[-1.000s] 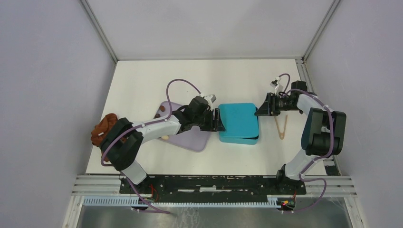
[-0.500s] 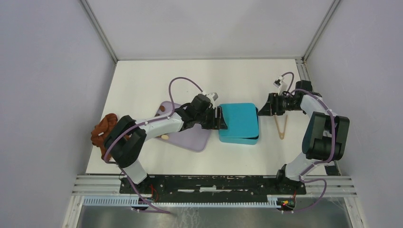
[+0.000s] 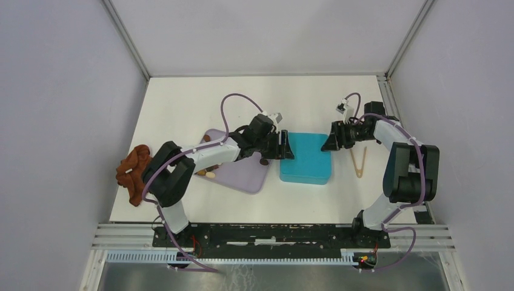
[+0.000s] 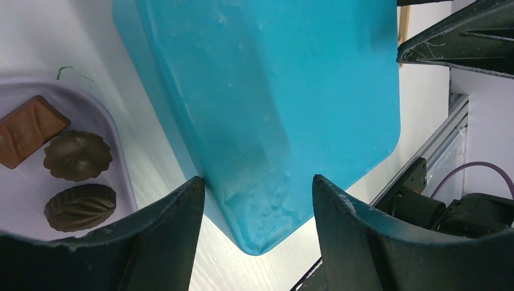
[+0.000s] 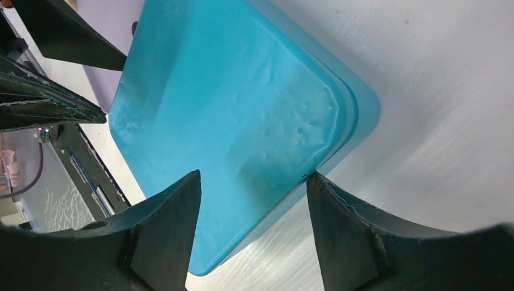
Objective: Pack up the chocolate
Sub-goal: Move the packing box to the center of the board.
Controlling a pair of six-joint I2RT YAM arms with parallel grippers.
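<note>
The teal box [image 3: 307, 160] lies shut at mid-table, its lid filling both wrist views [image 4: 273, 103] [image 5: 230, 115]. My left gripper [image 3: 285, 147] [image 4: 257, 182] is open at the box's left edge, with the near left corner seen between the fingers without being gripped. My right gripper [image 3: 331, 140] [image 5: 253, 177] is open too, straddling the box's right edge. Chocolate lies on the lavender tray [image 3: 241, 176] [image 4: 119, 142]: a mid-brown rectangular piece [image 4: 29, 130], a dark round one [image 4: 77, 156] and a dark oval one [image 4: 80, 207]. A cream piece [image 3: 210, 174] lies near the left arm.
A rust-brown cloth lump [image 3: 133, 170] sits at the table's left edge. Wooden tongs [image 3: 359, 161] lie right of the box. The aluminium rail [image 3: 273, 230] with the arm bases runs along the near edge.
The lid, skewed over the box a second ago, now sits flush on it. Both grippers have opened wider and shifted slightly at the box's left and right sides.
</note>
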